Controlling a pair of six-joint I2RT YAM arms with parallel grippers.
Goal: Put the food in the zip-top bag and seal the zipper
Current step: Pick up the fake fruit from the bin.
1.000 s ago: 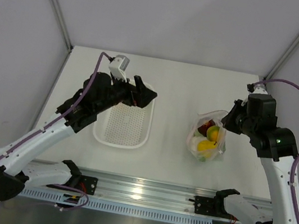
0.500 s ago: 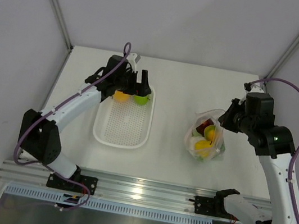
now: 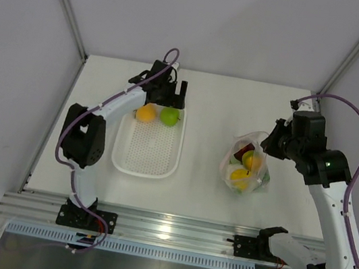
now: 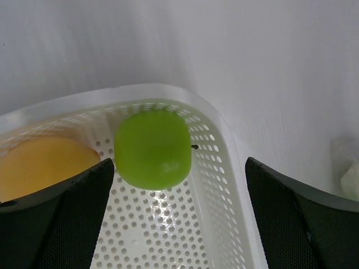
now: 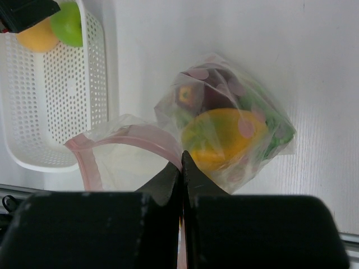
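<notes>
White basket [image 3: 146,153] holds orange fruit [image 3: 145,113], lime fruit [image 3: 169,116]; left jaws wide, right jaws pinch bag [image 3: 230,166].

Bright even light, faint shadows (edges perhaps soft)

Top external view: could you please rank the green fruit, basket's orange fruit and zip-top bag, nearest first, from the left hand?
1. Lime-green fruit, directly by the left hand.
2. Orange fruit, to its left.
3. Zip-top bag, far right.

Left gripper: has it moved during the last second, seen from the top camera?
Yes. The left gripper has moved away from the arm bases, from above the white basket's far right corner to its far rim.
</notes>
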